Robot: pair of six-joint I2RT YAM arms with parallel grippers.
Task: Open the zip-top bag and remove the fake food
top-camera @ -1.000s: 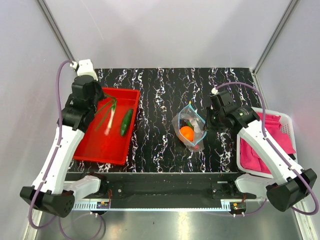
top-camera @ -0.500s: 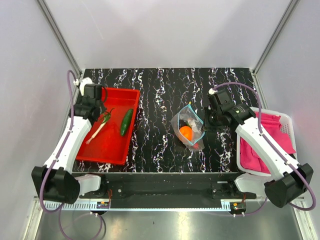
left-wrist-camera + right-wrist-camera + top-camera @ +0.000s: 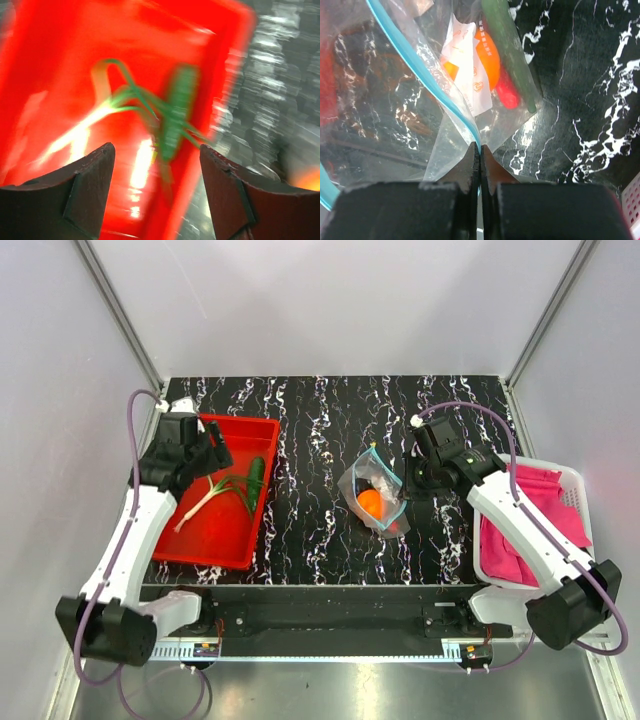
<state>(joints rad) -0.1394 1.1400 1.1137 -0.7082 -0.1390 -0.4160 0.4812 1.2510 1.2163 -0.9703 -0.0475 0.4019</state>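
The zip-top bag (image 3: 375, 495) lies mid-table, clear with a blue strip (image 3: 420, 70). My right gripper (image 3: 480, 148) is shut on that strip at the bag's right edge (image 3: 403, 490). Inside show an orange fruit (image 3: 492, 62), a dark green piece (image 3: 512, 50), a red chili (image 3: 506, 94) and a white label (image 3: 465, 65). My left gripper (image 3: 155, 150) hangs open and holds nothing over the red tray (image 3: 200, 540). In the tray lie a green onion (image 3: 212, 492) and a cucumber (image 3: 256, 476); both are blurred in the left wrist view, the onion (image 3: 80, 135) left of the cucumber (image 3: 175, 115).
A white basket (image 3: 570, 478) with a pink cloth (image 3: 530, 525) stands at the right edge, under my right arm. Grey walls close in the black marbled table (image 3: 310, 420) on three sides. The arm bases sit along the near edge.
My left gripper has opened and let go of the green onion, which now lies in the tray beside the cucumber. The right gripper and bag have shifted slightly left.
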